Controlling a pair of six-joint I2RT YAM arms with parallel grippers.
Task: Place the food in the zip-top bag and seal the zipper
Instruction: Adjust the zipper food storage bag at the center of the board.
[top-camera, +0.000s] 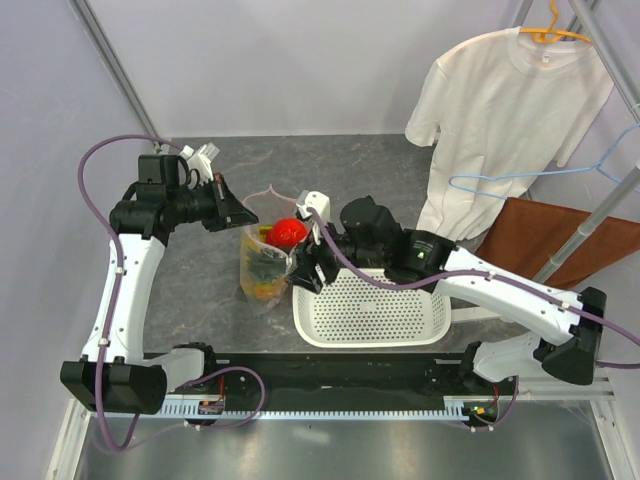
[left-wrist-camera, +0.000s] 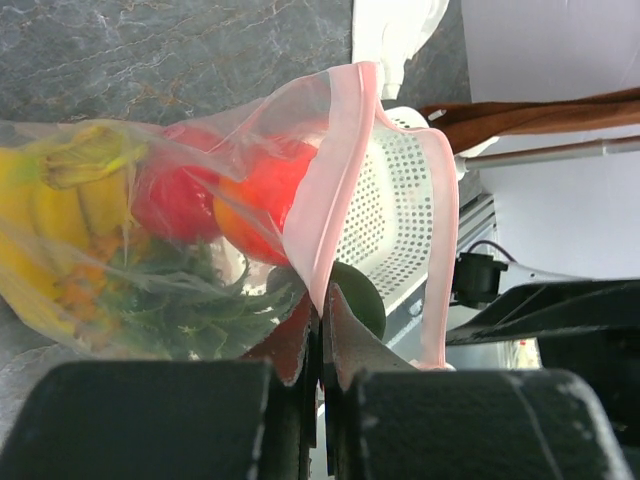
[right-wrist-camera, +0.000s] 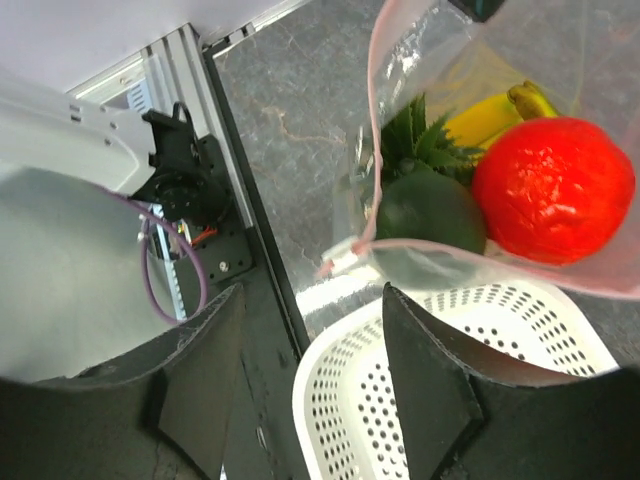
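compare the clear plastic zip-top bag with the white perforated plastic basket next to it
The clear plastic zip-top bag is soft and see-through; the white perforated plastic basket is stiff and opaque. The bag holds fruit; the basket's visible part holds none. The bag stands upright, rim pinched in the left gripper's jaws; the basket lies flat, ungripped. Both sit on the grey table.

White perforated basket (top-camera: 372, 310), hanging white T-shirt (top-camera: 500, 110)
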